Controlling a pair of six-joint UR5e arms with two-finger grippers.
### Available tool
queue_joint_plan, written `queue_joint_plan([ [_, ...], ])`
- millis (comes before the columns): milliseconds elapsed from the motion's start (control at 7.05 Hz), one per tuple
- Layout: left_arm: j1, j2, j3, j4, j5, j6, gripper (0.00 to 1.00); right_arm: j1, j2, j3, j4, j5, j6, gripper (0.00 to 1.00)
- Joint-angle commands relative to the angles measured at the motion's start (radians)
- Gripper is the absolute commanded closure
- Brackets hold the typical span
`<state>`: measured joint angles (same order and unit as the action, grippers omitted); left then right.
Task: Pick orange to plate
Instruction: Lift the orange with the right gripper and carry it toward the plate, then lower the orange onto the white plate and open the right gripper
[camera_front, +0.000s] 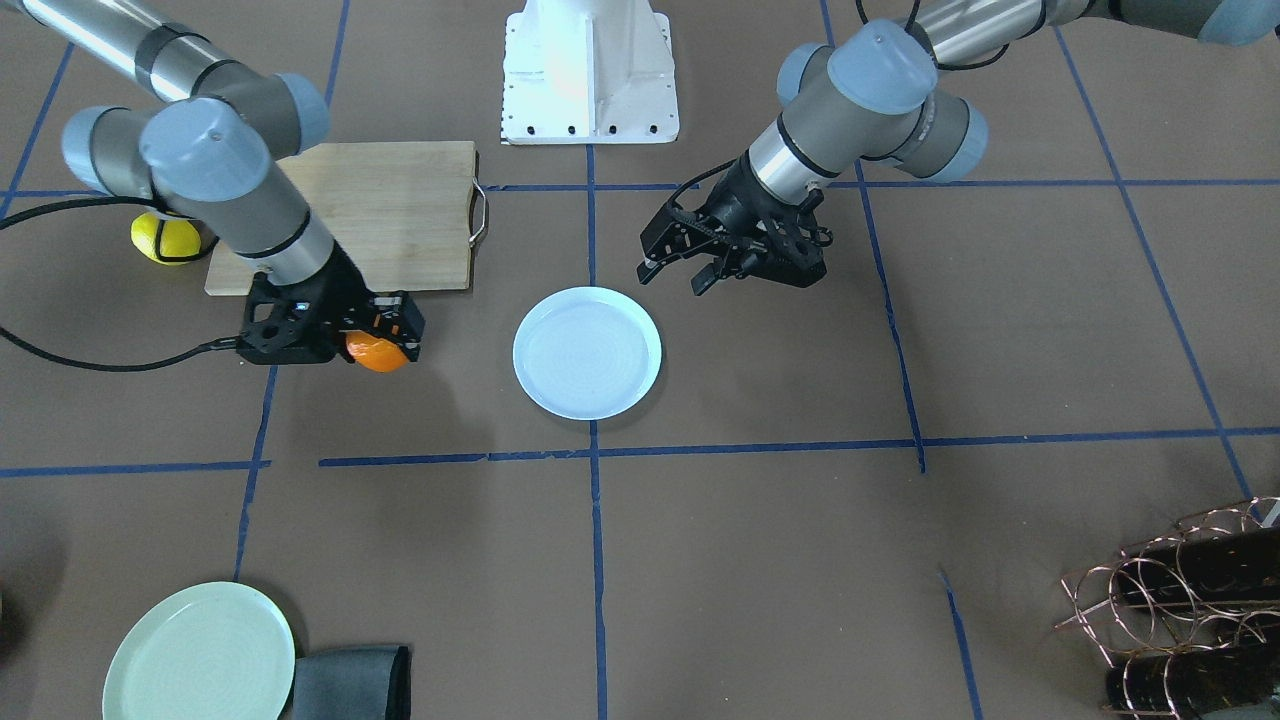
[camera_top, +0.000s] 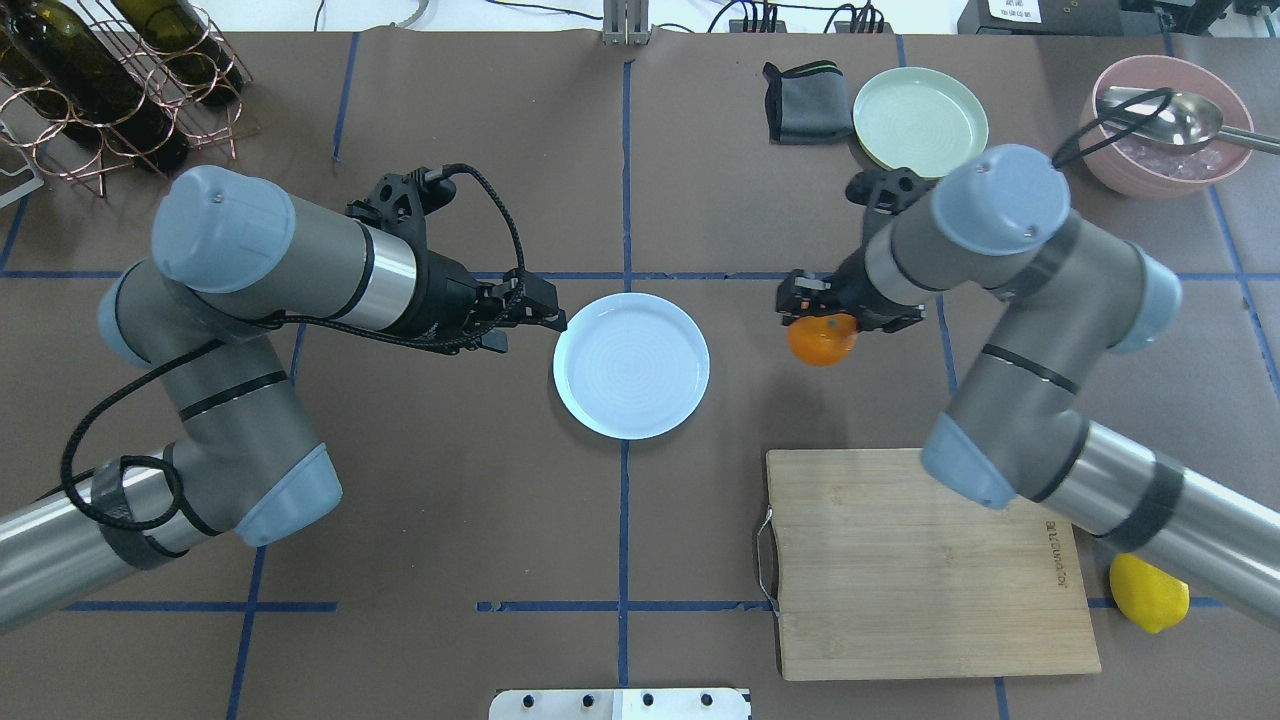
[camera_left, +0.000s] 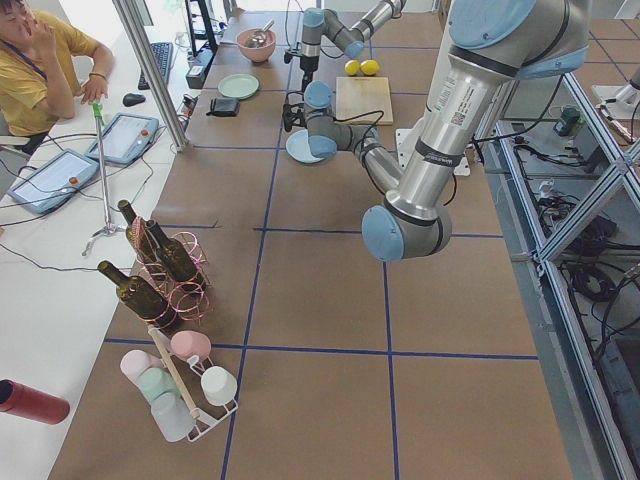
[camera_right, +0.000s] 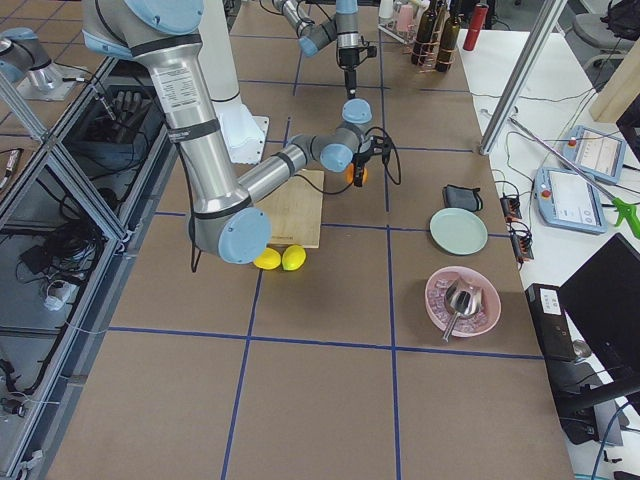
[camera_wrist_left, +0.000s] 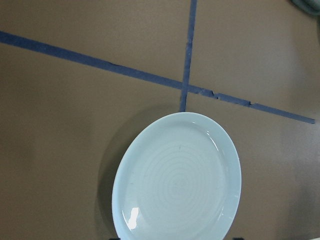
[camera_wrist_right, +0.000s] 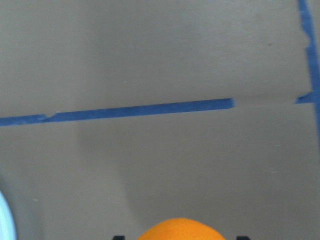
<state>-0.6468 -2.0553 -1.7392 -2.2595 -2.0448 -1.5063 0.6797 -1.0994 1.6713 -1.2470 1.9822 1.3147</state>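
The right gripper (camera_top: 818, 322) gripped the small round bright-orange mandarin (camera_top: 822, 340), apparently lifted, near the round pale bluish-white plate (camera_top: 631, 365), likely for carrying there. The left gripper (camera_front: 676, 275) hovered spread, empty.

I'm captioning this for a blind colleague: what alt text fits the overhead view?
The right gripper holds the orange right of the empty plate. The open left gripper hovers at the plate's left edge. A cutting board and a lemon lie nearer the robot.
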Motion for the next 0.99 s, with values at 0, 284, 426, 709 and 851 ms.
queue_joint_plan([
  [0,-0.04,0.049,-0.071,0.0,0.0,0.003,0.21,-0.083,0.235,-0.163,-0.023,-0.091,0.173,1.0],
  [284,-0.05,0.061,-0.082,0.0,0.002,0.003,0.21,-0.11,0.3,-0.243,-0.022,-0.146,0.176,1.0],
  [426,-0.05,0.063,-0.083,0.0,0.002,0.002,0.2,-0.126,0.297,-0.246,-0.022,-0.154,0.175,1.0],
  [709,-0.05,0.063,-0.082,0.0,0.002,0.001,0.2,-0.152,0.305,-0.275,-0.02,-0.183,0.172,0.97],
  [851,-0.05,0.063,-0.083,0.0,0.002,-0.002,0.2,-0.16,0.311,-0.284,-0.02,-0.189,0.172,0.94],
])
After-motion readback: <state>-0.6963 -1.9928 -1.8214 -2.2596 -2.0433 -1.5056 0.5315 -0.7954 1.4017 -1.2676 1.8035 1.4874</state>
